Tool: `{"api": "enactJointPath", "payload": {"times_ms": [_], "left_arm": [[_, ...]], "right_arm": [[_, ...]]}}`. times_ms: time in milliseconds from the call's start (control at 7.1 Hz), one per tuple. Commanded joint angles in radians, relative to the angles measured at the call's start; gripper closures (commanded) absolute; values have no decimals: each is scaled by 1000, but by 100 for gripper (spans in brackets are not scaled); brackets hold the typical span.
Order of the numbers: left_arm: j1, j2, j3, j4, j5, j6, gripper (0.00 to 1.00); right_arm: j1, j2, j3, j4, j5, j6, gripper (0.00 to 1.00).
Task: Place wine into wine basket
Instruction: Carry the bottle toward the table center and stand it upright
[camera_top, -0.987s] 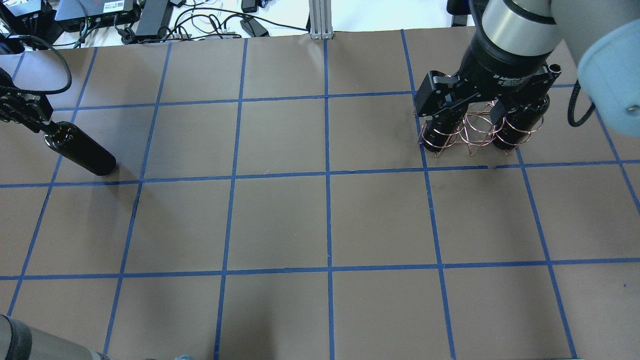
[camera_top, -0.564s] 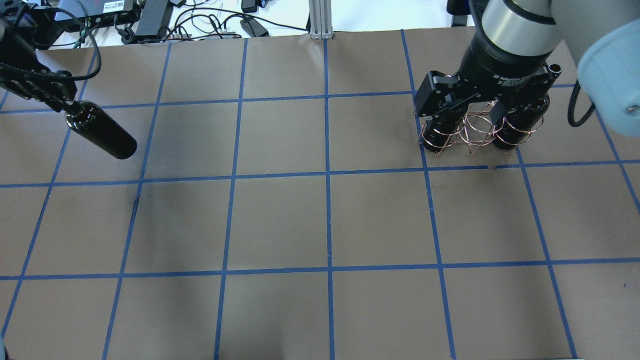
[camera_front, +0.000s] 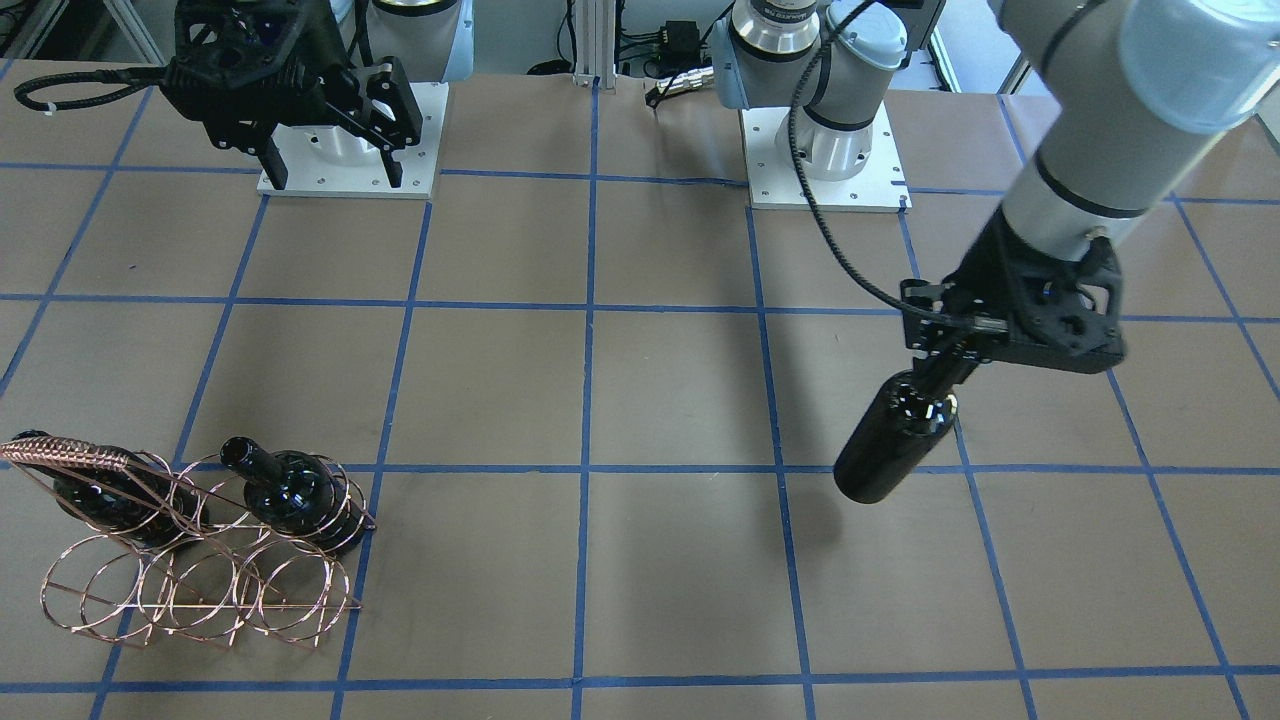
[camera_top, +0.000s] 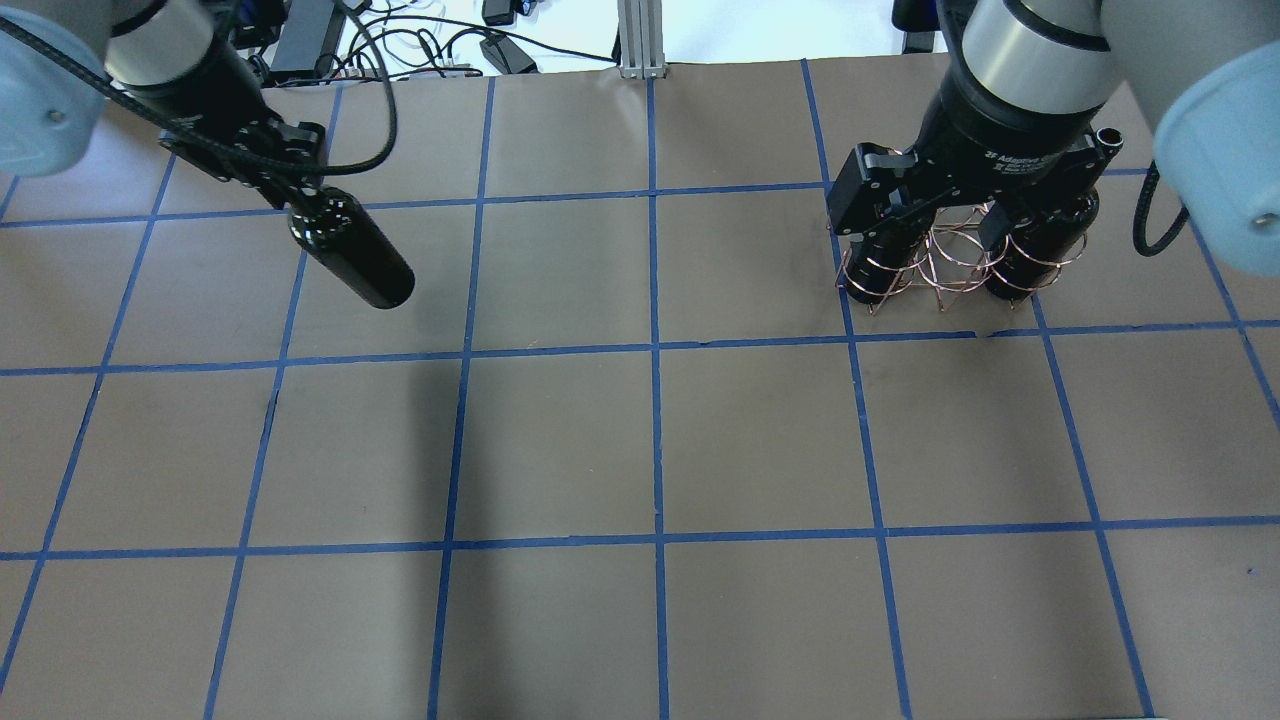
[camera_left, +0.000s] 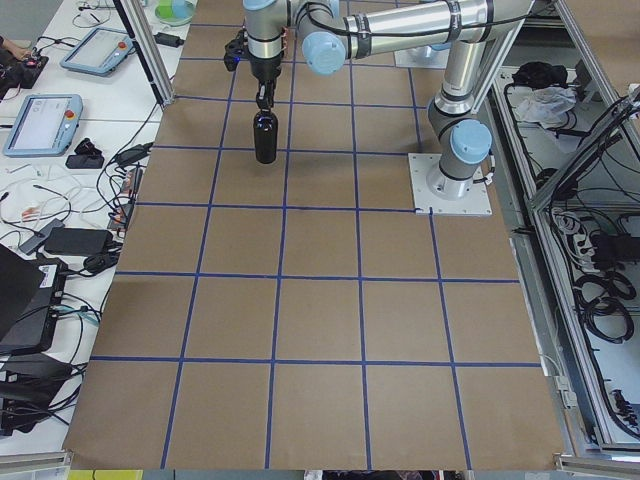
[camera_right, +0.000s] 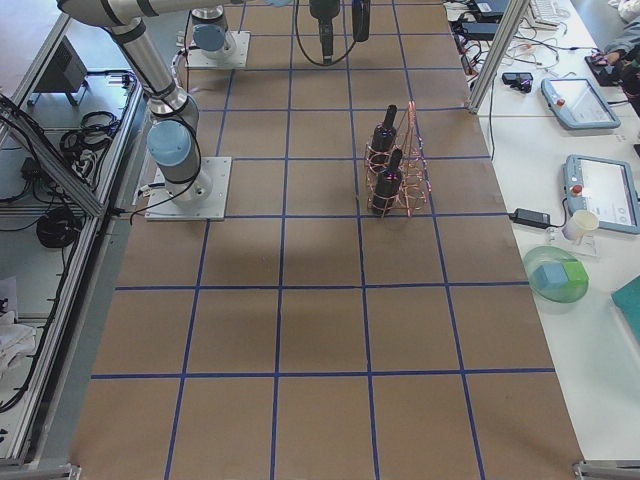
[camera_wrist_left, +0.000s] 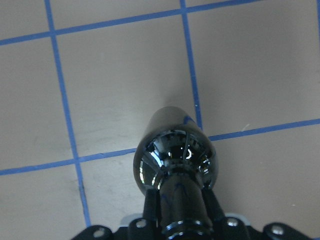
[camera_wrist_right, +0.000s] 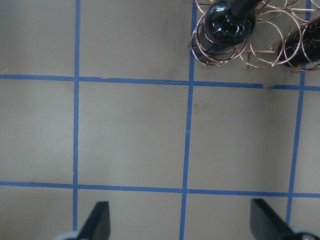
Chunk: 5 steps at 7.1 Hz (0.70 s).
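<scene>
My left pincer (camera_front: 948, 368) is clamped on the neck of the wine (camera_front: 893, 442). The bottle hangs base-down, slightly tilted, and looks lifted clear of the worktop (camera_front: 660, 400). The wine basket (camera_front: 200, 585) stands well apart, across toward the robot's right side. Two other bottles (camera_front: 290, 500) fill its outer hoops, and the middle looks free. My right pincer (camera_wrist_right: 180, 225) hangs high on the basket's side — nearer to it, fingers spread wide, holding nothing. I judge the carry must run sideways to that gap.
</scene>
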Motion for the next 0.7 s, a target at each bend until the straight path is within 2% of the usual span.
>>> {"api": "enactJointPath", "payload": {"times_ms": [0,141,282,564], "left_arm": [[-186,18,-49,4,-1,-215,100],[-245,20,-75,8,-2,-231,100],[-279,29,-101,3,-42,-238,100],[-289,75,-190,-3,-51,-260,100]], "right_arm": [[0,-1,1,0,-1,0,0],[0,-1,1,0,-1,0,0],[0,-1,-1,0,-1,0,0],[-2,0,-1,0,-3,-1,0]]}}
